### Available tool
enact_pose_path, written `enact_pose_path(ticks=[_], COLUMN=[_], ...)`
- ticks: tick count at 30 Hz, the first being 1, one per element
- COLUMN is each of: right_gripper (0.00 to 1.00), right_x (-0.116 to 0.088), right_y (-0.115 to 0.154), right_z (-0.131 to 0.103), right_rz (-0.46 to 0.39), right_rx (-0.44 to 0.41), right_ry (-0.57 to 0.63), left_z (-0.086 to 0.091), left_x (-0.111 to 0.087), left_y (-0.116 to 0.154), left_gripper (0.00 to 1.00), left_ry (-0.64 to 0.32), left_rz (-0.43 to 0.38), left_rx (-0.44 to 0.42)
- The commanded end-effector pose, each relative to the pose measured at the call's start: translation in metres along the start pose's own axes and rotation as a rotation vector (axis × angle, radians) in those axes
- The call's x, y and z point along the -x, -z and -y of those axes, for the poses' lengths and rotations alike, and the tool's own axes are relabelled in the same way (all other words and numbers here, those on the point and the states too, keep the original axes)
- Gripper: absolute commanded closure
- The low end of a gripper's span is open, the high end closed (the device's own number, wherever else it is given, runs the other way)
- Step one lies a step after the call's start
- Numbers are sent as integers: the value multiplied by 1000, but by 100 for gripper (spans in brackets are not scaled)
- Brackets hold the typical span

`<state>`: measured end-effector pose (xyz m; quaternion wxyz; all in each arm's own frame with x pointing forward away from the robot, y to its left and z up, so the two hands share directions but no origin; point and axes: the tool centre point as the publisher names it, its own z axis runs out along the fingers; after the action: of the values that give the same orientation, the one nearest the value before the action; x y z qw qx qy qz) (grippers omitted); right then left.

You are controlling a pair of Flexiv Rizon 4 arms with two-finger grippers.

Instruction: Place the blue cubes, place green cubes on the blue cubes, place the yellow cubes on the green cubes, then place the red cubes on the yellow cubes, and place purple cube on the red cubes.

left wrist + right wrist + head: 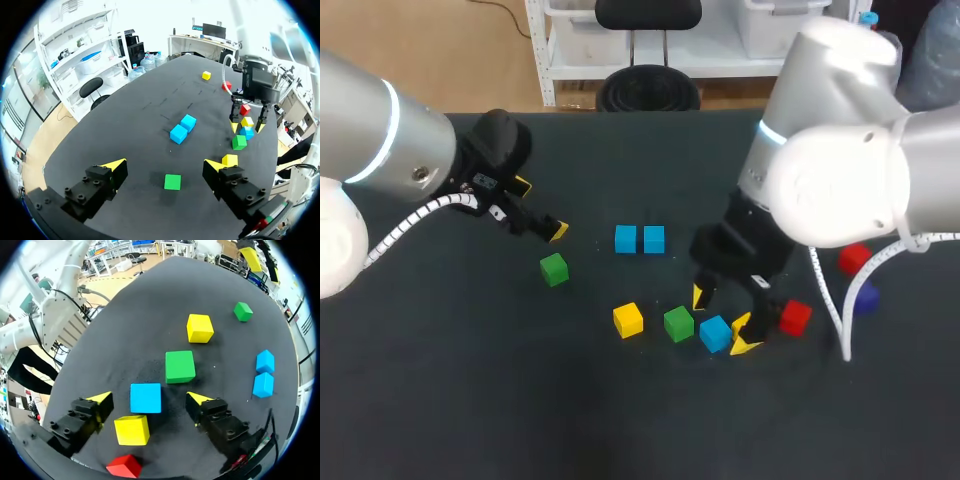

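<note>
Looking at the head view first: the right gripper [723, 318] hangs wide open over the loose blue cube [715, 333], a bit right of the middle of the bench [470, 400]. One finger is on each side, and neither is touching as far as I can tell. The left gripper [540, 208] is open too and empty, over toward the left edge. The blue pair [626, 238] sits side by side mid-bench, which is presumably where this third one goes.

Left wrist view: its fingers are spread on either side of the lone green cube [172, 181], not gripping.

Right wrist view is the useful one. The loose blue cube sits between the fingers, slightly nearer one of them. I'd centre up, drop straight down, then close. Heads up though: a yellow cube [132, 430] sits just beside that nearer fingertip, with a red cube [124, 466] behind it and the second green cube [180, 366] just ahead. Any sideways drift probably knocks one of them.
</note>
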<state>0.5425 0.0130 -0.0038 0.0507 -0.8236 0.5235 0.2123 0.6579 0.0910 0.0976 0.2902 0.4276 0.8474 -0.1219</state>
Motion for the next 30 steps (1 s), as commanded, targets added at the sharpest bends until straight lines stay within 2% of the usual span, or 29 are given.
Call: enact_pose_path(ticks=[1, 8, 10, 22, 30], right_gripper=[48, 82, 100, 100, 100], right_x=[0, -2, -2, 1, -4], right_y=[-4, -7, -7, 22, 34], right_z=[2, 2, 3, -3, 5], right_rz=[0, 2, 3, -3, -33], right_rx=[0, 0, -3, -54, -77], right_ry=[-1, -5, -7, -25, -84], left_z=[1, 1, 1, 1, 1], left_x=[1, 1, 1, 1, 1], left_y=[0, 0, 0, 0, 0], left_gripper=[0, 0, 0, 0, 0], left_ry=[2, 2, 2, 2, 2], left_rz=[-4, -4, -4, -4, -4], left_rx=[6, 6, 6, 6, 6])
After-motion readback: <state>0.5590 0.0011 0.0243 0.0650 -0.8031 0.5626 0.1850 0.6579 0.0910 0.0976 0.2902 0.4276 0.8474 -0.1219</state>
